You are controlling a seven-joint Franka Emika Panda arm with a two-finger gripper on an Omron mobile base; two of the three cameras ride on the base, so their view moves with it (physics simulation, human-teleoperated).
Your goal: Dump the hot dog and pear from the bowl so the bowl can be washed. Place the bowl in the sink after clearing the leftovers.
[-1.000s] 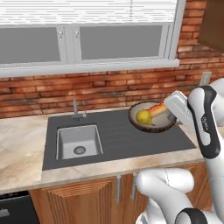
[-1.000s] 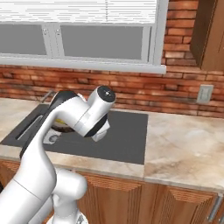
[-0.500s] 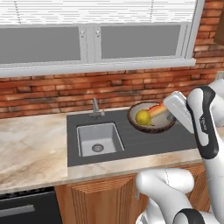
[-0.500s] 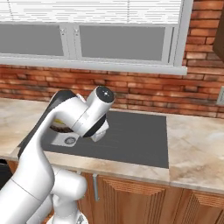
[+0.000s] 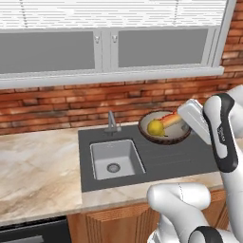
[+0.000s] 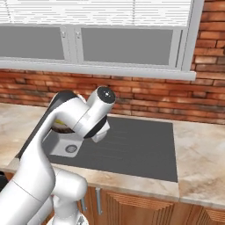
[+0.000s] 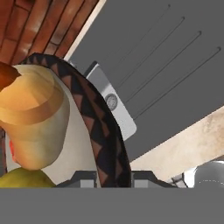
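I am holding the bowl (image 5: pixel 164 127) above the ribbed surround, right of the sink (image 5: pixel 115 158), fingers (image 7: pixel 85 179) clenched on its rim. The pear (image 5: pixel 155 127) and hot dog (image 5: pixel 172 118) are riding inside; tilting could spill them into the basin.
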